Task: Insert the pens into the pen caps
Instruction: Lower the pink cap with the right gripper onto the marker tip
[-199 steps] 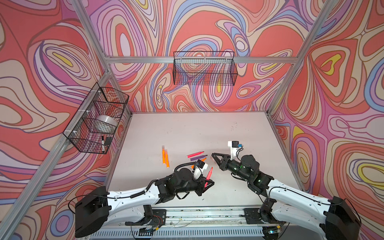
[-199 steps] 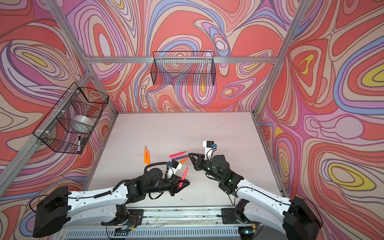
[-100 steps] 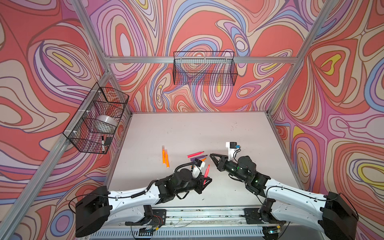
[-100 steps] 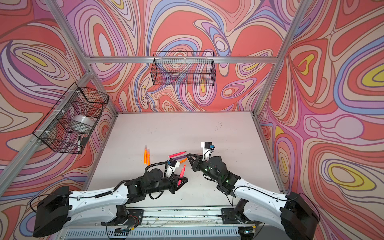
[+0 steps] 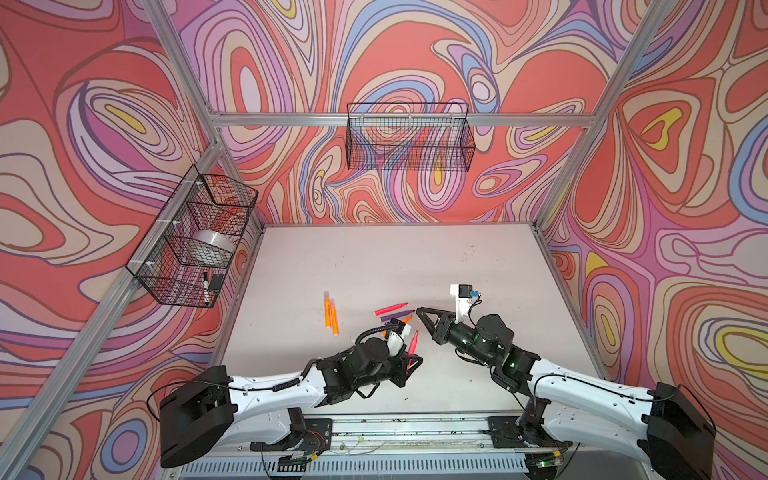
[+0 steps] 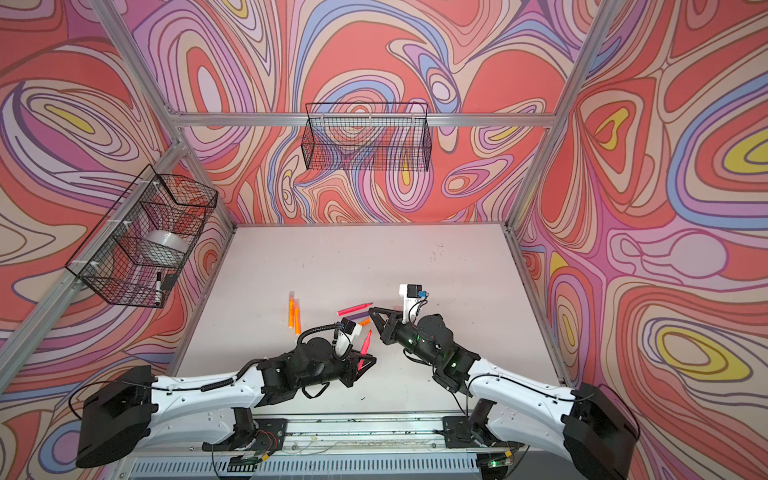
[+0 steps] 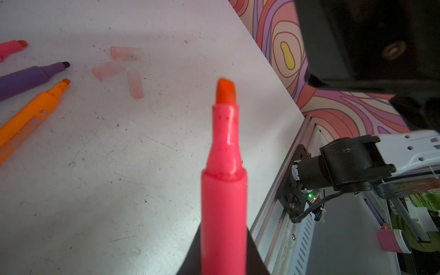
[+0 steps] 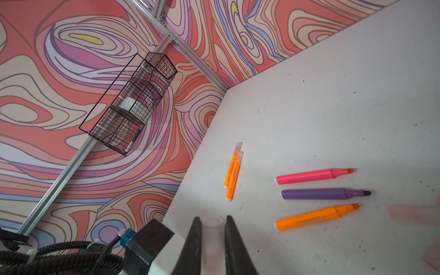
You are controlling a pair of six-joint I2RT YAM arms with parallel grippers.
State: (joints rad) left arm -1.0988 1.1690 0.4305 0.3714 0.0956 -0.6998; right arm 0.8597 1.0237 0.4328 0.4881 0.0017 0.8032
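Progress stands at roughly a third. Two orange pens [image 8: 230, 188] are seen lying side by side on the surface [image 5: 374, 257], each with a clear cap fitted over its tip.

A third pairing is under way. A hot pink pen [image 7: 223, 190] is held in the left hand [image 5: 409, 362], which is clenched on its barrel, and its bare chisel tip is raised clear of the surface. A translucent cap [image 8: 212, 238] is pinched between the jaws of the right hand [image 5: 422, 312], with its open mouth facing outward. In both top views the two hands are seen near each other at the front middle of the surface, but pen tip and cap are apart. The insertion is not yet made, and lining up tip and mouth is judged to be the step in hand.

More is left after that. A second pink pen [image 8: 309, 177], a purple pen [image 8: 316, 194] and a third orange pen [image 8: 309, 219] lie uncapped in a row. Three loose caps [image 7: 125, 52] are seen close together just beyond their tips. Four of the six pens are thus judged uncapped.
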